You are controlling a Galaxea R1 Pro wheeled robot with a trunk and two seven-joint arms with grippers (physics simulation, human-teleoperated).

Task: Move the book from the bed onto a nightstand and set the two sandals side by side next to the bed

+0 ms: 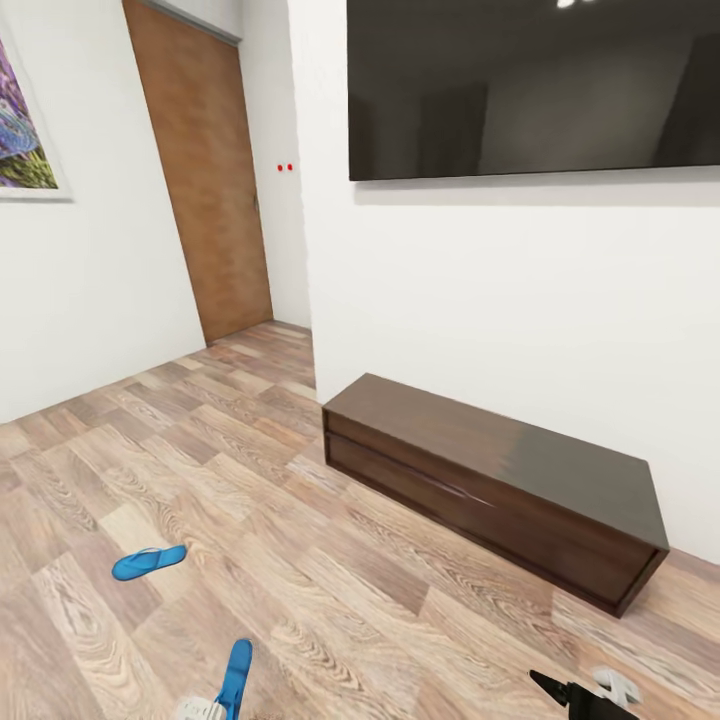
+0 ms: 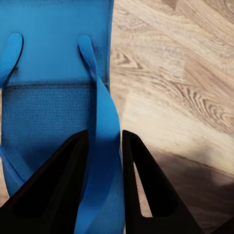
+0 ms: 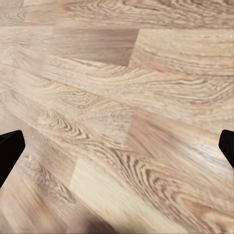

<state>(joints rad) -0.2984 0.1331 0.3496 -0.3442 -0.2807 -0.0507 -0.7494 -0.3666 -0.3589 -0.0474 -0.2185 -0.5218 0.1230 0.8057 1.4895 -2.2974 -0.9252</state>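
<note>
Your left pincer (image 2: 104, 146) is clenched on the strap of one blue sandal (image 2: 53, 73), lifting it for carrying toward the bed. The other sandal (image 1: 148, 561) lies on the plank floor (image 1: 300, 560). Your right pincer (image 3: 117, 146) hangs spread wide, empty.

One blue sandal (image 1: 148, 562) flat on wood floor, the other sandal (image 2: 58, 97) – strap pinched between black fingers

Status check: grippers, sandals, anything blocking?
Left gripper shut on held sandal by its strap. Right gripper open over bare floor. Other sandal flat on floor, apart. Long cabinet against wall, out of the way.
</note>
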